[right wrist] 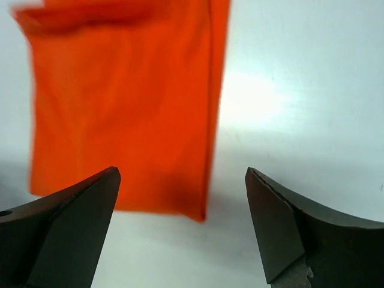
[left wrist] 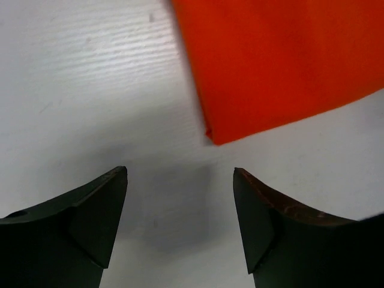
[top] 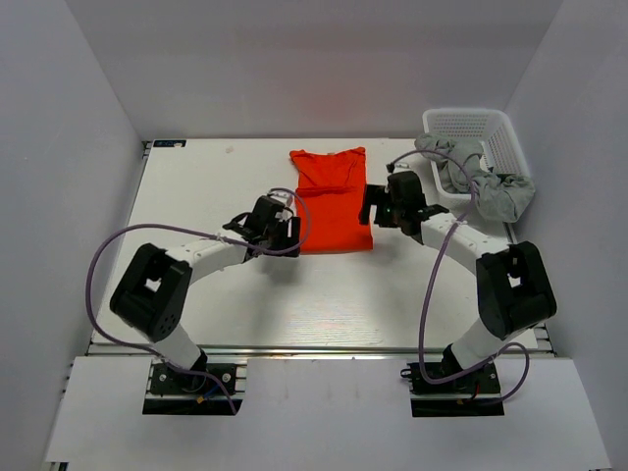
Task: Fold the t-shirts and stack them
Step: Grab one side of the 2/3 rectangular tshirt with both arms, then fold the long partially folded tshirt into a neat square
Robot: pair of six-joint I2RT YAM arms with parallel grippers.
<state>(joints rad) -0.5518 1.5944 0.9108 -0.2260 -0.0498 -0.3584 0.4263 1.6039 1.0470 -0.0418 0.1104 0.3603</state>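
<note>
As the top view shows it, the bright orange-red cloth t-shirt point(top: 332, 201) lies flat at the centre of the white desk point(top: 196, 186), narrowed to a long rectangle with its shoulder end toward the upper edge of the frame. The left claw point(top: 283, 228) sits at its lower left corner and the right claw point(top: 376, 204) at its right edge. At the upper right, pale grey cloth t-shirts point(top: 496, 191) spill crumpled over the rim of the white plastic lattice basket point(top: 469, 123).

From the left wrist, the left claw point(left wrist: 180, 210) stands open and empty above bare desk. The shirt's folded corner points down just beyond the gap, in the upper right of the frame.

From the right wrist, the right claw point(right wrist: 183, 222) is likewise spread wide and empty. The shirt fills the upper left, one corner reaching down between the fingers.

I judge the step in hand to be the crosswise fold of the orange shirt, since the lengthwise folds look done. The next move calls for each claw to come down on a hem corner, pinch every layer, and carry the hem toward the collar without dragging the folds apart.
</note>
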